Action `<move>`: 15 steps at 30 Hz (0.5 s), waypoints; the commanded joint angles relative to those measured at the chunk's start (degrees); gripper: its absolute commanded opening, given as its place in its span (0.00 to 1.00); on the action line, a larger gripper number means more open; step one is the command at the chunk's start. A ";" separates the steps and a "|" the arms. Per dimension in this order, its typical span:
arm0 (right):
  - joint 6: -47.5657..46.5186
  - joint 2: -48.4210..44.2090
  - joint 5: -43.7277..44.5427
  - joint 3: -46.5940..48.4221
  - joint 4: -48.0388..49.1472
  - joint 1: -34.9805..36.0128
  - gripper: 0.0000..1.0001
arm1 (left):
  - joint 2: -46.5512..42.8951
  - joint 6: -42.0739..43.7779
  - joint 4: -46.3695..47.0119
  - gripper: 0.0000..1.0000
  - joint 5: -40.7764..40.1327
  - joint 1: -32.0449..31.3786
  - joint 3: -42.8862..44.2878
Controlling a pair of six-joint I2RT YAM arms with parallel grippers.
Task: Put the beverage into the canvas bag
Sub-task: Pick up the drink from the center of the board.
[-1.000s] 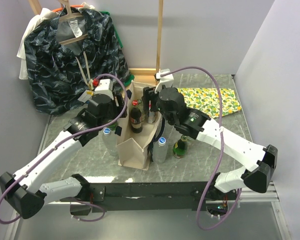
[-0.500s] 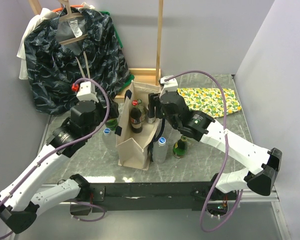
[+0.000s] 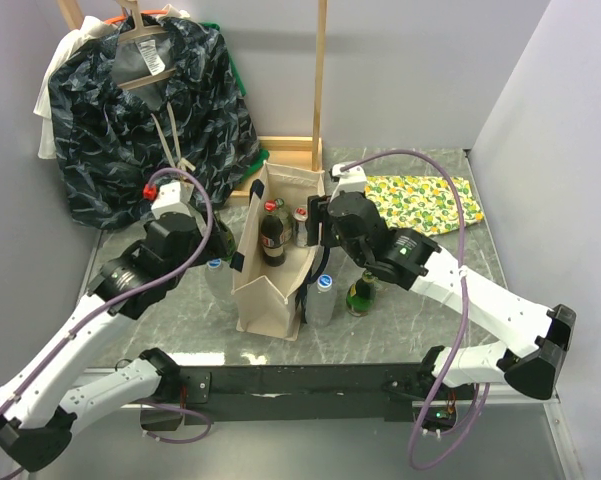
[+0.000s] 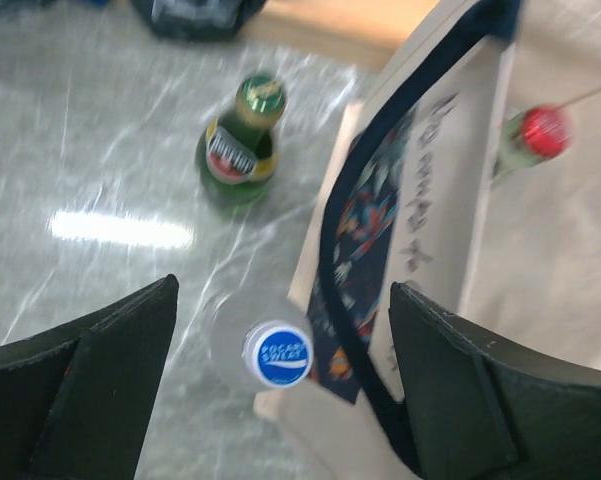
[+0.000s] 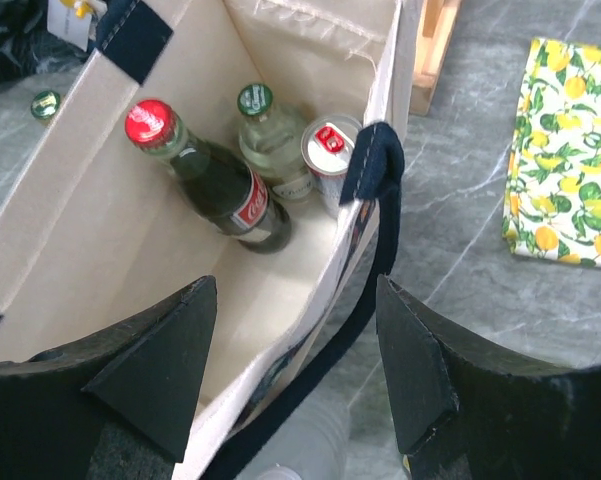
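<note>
The beige canvas bag (image 3: 268,285) stands open at the table's middle. Inside it are a red-capped cola bottle (image 5: 215,175), a green-capped clear bottle (image 5: 270,140) and a silver can (image 5: 330,148). My left gripper (image 3: 216,243) is open and empty. It hovers over a blue-capped clear bottle (image 4: 277,352) just left of the bag (image 4: 450,210), with a green bottle (image 4: 240,145) beyond. My right gripper (image 3: 317,226) is open and empty, above the bag's right rim (image 5: 375,160). Another blue-capped clear bottle (image 3: 323,297) and a green bottle (image 3: 360,292) stand right of the bag.
A dark blue patterned garment (image 3: 145,110) hangs at the back left. A wooden frame (image 3: 320,70) stands behind the bag. A lemon-print cloth (image 3: 425,200) lies at the back right. The black bag strap (image 5: 350,330) hangs down outside the right wall.
Both grippers have drawn away from the bag's mouth: the left one to the front and left, the right one slightly to the right. The bag's contents stay in place.
</note>
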 commanded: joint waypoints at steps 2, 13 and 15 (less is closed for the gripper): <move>1.47 -2.55 -0.68 -1.60 0.41 0.36 0.71 | 1.15 -2.63 -4.09 0.91 2.06 0.26 -0.21; -0.02 -0.09 0.02 -0.99 1.81 0.36 0.71 | 7.21 -1.49 -9.62 0.81 4.62 0.26 0.05; -0.20 -0.01 -0.24 -1.42 2.51 0.36 0.71 | 7.83 -1.40 -9.54 0.77 4.97 0.26 -0.39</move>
